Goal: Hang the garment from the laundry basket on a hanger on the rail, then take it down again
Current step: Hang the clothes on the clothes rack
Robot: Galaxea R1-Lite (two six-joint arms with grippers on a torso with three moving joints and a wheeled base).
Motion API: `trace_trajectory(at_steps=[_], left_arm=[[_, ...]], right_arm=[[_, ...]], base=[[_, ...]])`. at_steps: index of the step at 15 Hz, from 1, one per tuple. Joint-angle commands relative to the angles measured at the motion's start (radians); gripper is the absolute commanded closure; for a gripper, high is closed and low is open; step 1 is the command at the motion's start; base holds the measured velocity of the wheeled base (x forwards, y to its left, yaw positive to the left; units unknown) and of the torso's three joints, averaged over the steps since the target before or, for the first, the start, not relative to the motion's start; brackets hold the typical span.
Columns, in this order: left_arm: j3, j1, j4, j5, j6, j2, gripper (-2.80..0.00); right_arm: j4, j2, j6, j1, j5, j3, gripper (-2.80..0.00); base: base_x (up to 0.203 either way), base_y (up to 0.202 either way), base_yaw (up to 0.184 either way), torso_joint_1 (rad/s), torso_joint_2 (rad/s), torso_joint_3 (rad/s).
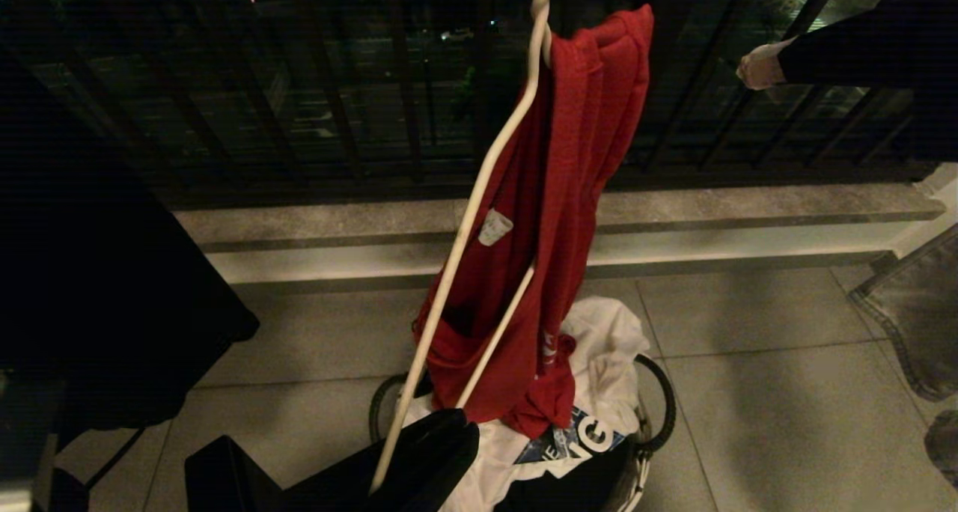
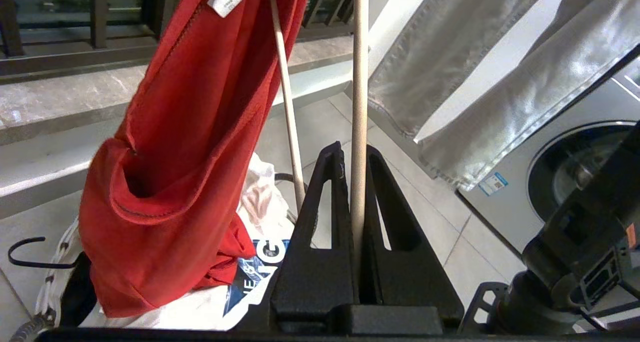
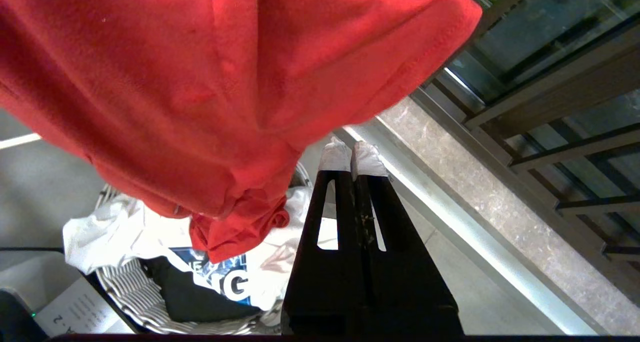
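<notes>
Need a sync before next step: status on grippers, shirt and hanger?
Left gripper shut on white wire hanger. Right gripper shut, empty. Red T-shirt bunched on hanger, tail over laundry basket. Right gripper near railing.

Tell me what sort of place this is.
Probably a home laundry balcony. A washing machine stands at one side, a laundry basket full of clothes sits on the tiled floor, and a dark railing above a stone ledge looks out on the street at night.
</notes>
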State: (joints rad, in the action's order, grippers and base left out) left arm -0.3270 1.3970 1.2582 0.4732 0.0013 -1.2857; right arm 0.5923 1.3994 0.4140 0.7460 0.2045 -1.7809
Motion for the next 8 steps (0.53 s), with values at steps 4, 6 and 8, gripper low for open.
trace_trajectory(at_steps=[4,6,8], left_arm=[[0.005,0.007,-0.064,-0.002,-0.005,0.028,0.00],[0.006,0.016,-0.085,-0.028,-0.020,0.048,0.00],[0.010,0.016,-0.085,-0.028,-0.020,0.051,0.00]], right_arm=[[0.003,0.012,0.020,0.000,-0.006,0.000,0.00],[0.003,0.012,0.037,0.000,-0.007,-0.006,0.00],[0.006,0.005,0.039,0.000,-0.007,-0.006,0.00]], base=[[0.000,0.000,0.000,0.000,0.00,0.000],[0.000,0.000,0.000,0.000,0.00,0.000],[0.000,0.000,0.000,0.000,0.00,0.000]])
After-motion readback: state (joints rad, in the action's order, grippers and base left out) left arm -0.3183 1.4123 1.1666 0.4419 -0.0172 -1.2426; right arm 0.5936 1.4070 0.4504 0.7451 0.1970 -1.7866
